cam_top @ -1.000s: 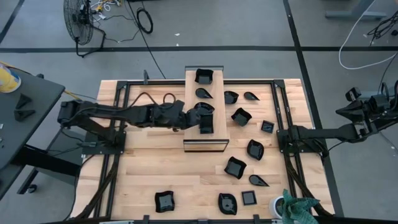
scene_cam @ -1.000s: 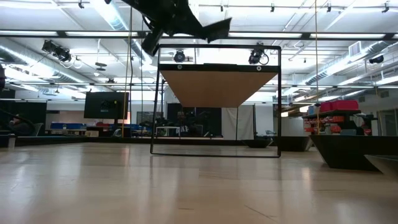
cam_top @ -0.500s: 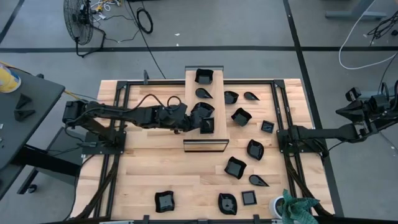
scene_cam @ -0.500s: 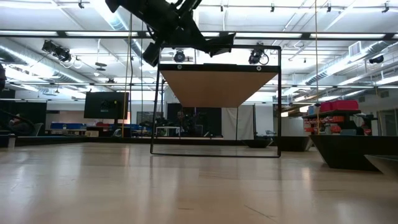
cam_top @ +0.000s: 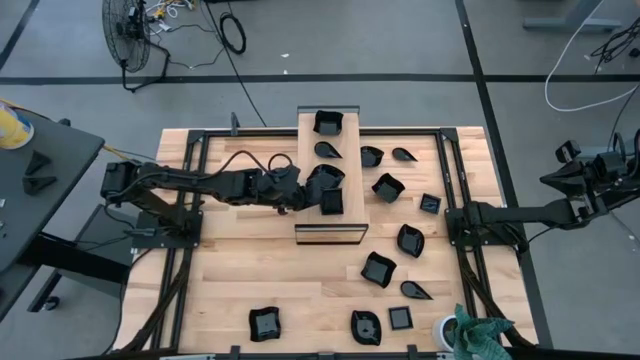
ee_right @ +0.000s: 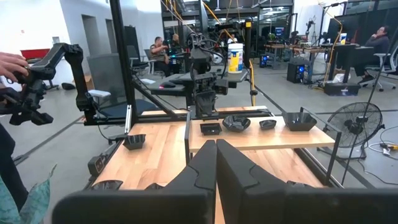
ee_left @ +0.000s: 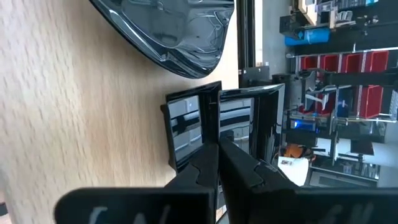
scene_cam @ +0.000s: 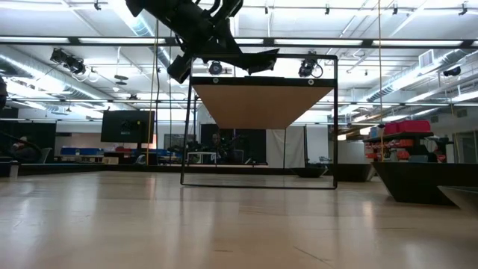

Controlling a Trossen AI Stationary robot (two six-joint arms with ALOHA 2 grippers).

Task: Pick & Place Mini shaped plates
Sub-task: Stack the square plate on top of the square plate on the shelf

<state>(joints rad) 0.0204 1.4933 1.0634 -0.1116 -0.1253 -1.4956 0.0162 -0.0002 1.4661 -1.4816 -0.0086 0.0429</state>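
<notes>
Looking down in the high view, the left tool [cam_top: 322, 200] sits over the wooden board [cam_top: 328, 226], pinching a small square plate [cam_top: 332, 201] beside a larger plate [cam_top: 325, 177] already lying there. Two more plates rest at the board's far end, and the other mini shaped plates [cam_top: 379, 269] are scattered across the counter [cam_top: 235, 270] to the right and along its near edge. The right arm waits off to the right side.

From the low view, the left arm hangs above the raised board [scene_cam: 258, 104] with a plate in its grip.

Through the left wrist view, the fingers [ee_left: 205, 168] clamp one wall of the square plate [ee_left: 186, 129], just beside the larger plate [ee_left: 180, 31].

Through the right wrist view, the right tool [ee_right: 216, 155] is pressed together and empty.

My judgement: gripping one thin glossy wall risks slipping or tilting, and releasing so near its neighbour could nudge it.
</notes>
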